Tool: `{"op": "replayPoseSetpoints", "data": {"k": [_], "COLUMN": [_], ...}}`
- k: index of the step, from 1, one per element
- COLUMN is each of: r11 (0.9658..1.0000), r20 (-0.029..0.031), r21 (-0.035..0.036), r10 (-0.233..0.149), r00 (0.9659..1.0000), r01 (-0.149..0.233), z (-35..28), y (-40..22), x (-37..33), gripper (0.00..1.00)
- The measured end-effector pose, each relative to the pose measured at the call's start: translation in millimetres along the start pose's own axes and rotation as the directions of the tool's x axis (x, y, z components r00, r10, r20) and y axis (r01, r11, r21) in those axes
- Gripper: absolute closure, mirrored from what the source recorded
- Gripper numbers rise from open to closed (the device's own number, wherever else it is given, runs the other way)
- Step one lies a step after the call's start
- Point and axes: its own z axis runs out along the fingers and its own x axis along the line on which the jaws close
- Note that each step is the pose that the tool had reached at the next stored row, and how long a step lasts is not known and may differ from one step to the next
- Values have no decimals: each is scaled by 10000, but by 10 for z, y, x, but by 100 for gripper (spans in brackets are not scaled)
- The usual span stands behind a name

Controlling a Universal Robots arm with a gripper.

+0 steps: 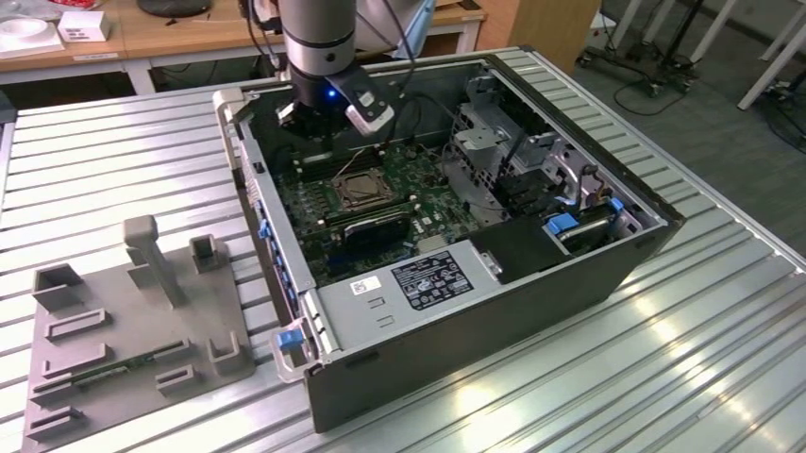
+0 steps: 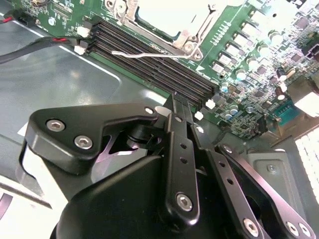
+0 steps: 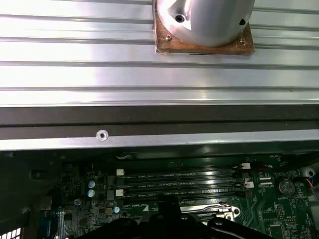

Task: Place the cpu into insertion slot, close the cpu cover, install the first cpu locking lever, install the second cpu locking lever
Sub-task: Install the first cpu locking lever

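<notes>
Gripper: fingers closed together, holding nothing, hovering beside the memory slots. Cpu: across the slots, apparently seated under the closed cpu cover. Locking lever: loose, lying over the slots. Step apparently the first lever, which calls for precise contact on thin wire.

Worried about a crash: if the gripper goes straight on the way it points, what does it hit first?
Most likely the black memory slots beside the CPU socket. The gripper points at them in the second wrist view, though depth is unclear.
</notes>
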Motion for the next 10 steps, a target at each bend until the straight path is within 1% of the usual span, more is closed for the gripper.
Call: {"op": "replayPoseSetpoints", "data": {"k": [7,10], "r11": [10000,10000], "r20": [-2,-2], "r21": [-3,-3], "r10": [2,2], "r00": [10000,10000], "r01": [-2,-2], "z": [42,73], "y": [-8,-16], "x": [-76,-102], "gripper": [89,89]}}
